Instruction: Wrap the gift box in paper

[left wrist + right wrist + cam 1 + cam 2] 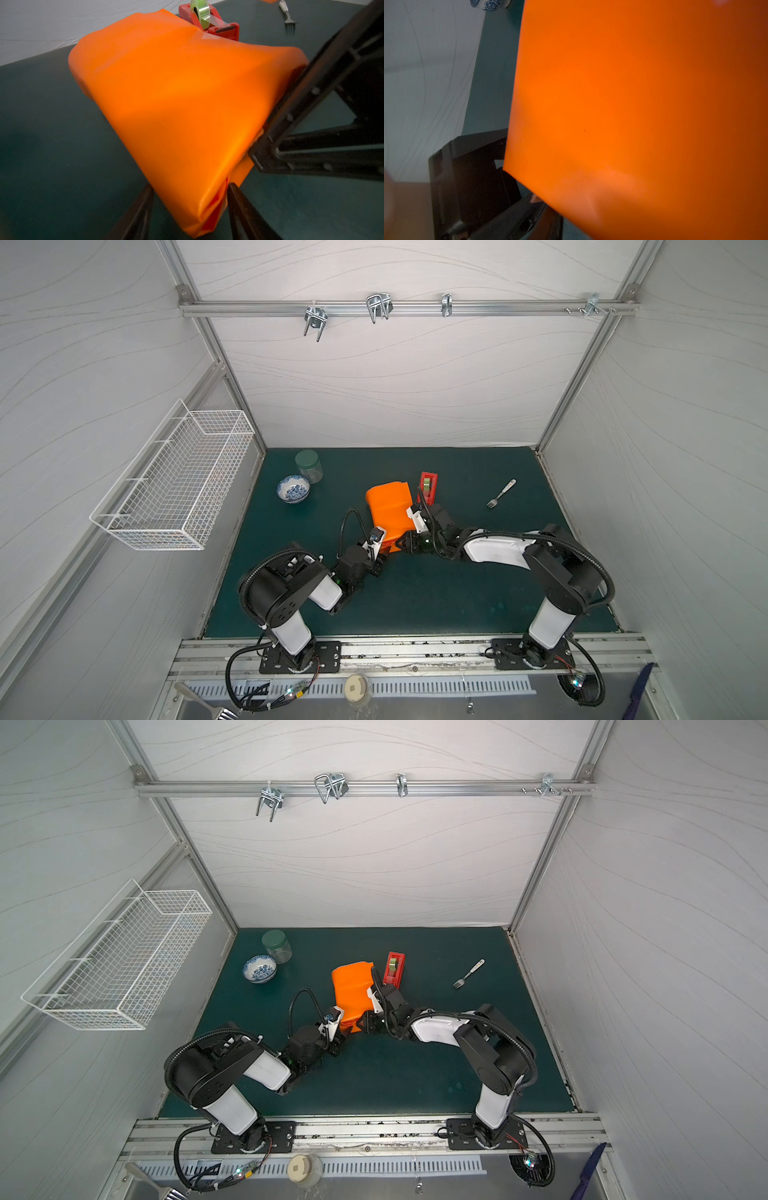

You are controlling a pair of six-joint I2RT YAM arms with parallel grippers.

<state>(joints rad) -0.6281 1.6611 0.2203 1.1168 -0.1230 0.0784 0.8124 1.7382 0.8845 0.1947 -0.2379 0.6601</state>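
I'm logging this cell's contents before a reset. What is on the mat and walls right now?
paper: one, orange, folded into a parcel mid-mat
tape dispenser: one, red, beside the parcel's far right corner
fork: one, silver with a pale handle, right of the dispenser
bowl: one, blue-and-white, back left of the mat
jar: one, clear with a green lid, just behind the bowl
wire basket: one, white, left wall
hooks: four, metal, back-wall rail
mat: one, dark green
left gripper: one, black, closed on the parcel's near end
right gripper: one, black, at the parcel's near right side
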